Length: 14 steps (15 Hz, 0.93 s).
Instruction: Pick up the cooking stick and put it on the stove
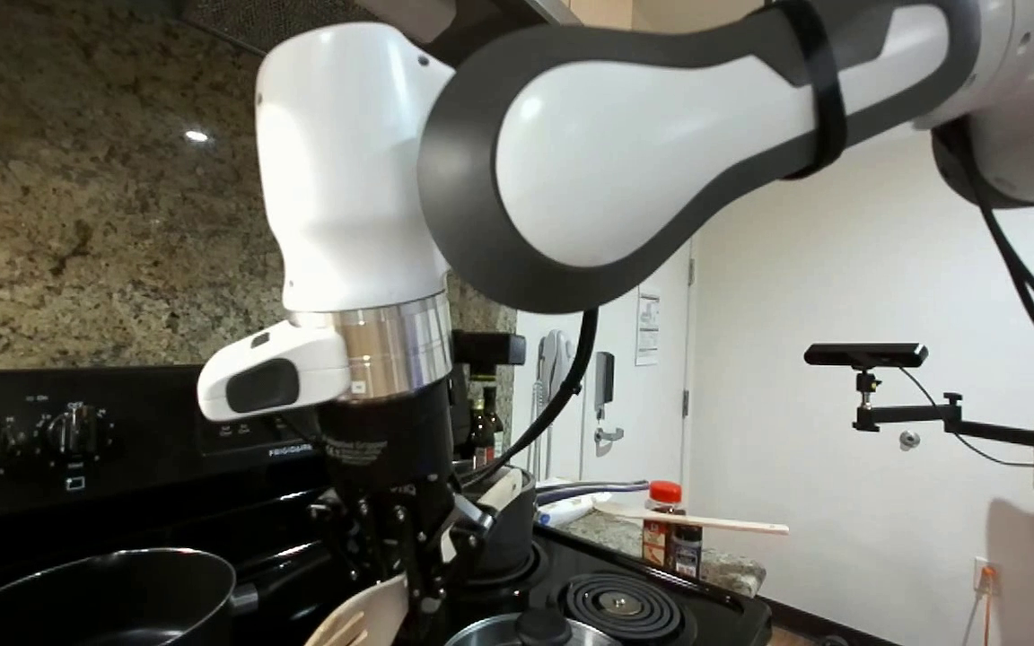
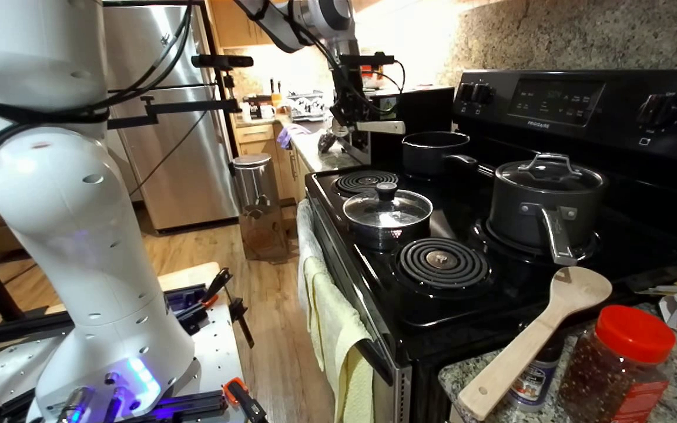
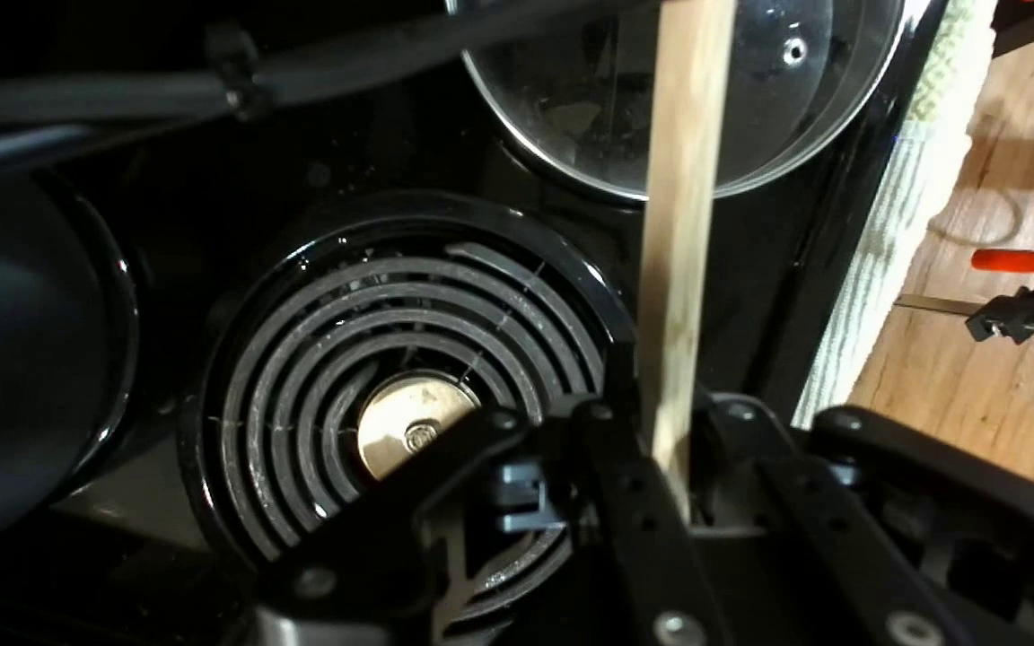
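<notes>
My gripper (image 1: 420, 585) is shut on the cooking stick (image 1: 382, 606), a light tan wooden spatula with slots in its head. In the wrist view, the straight handle (image 3: 686, 179) rises from between the fingertips (image 3: 674, 408) and crosses above a glass lid. In an exterior view, the gripper (image 2: 349, 124) holds the cooking stick (image 2: 381, 127) roughly level in the air, with the head mostly hidden behind the gripper. The stove is a black range; its cooktop (image 2: 462, 201) lies below the stick, and its back panel (image 1: 158, 435) has knobs. A coil burner (image 3: 302, 359) shows beneath the gripper.
A glass-lidded steel pot (image 2: 368, 235), a dark lidded pot (image 2: 532, 217) and a black pan (image 2: 432, 155) stand on the stove. Another wooden spoon (image 2: 526, 346) rests across a spice jar near a red-capped jar (image 2: 635, 335). Towels (image 2: 327, 299) hang at the stove's front.
</notes>
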### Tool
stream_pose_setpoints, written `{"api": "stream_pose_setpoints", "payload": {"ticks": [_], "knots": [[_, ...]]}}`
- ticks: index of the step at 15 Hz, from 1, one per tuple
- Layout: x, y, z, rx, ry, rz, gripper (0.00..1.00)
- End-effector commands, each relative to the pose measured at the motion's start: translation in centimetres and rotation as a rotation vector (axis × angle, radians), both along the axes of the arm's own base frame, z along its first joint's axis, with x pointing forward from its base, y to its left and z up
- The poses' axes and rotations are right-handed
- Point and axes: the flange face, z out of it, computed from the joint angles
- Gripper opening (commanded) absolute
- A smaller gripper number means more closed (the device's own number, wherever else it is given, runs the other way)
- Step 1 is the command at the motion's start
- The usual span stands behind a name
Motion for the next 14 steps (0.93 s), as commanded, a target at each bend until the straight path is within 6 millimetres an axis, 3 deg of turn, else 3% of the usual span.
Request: {"api": "stream_pose_setpoints", "payload": {"ticks": [1,4,9,10,12,14], "knots": [[0.1,0.0,0.1,-0.001,0.001,-0.002,0.05],[-0.1,2.6,-1.0,0.107,0.023,-0.08,0.05],[-0.7,8.3,-5.7,0.046,0.09,0.038,0.05],[-1.2,6.3,-4.4,0.065,0.083,0.013,0.05],[-1.4,7.2,-5.7,0.061,0.101,0.027,0.07],[-1.1,6.8,-5.3,0.062,0.095,0.019,0.07]]}}
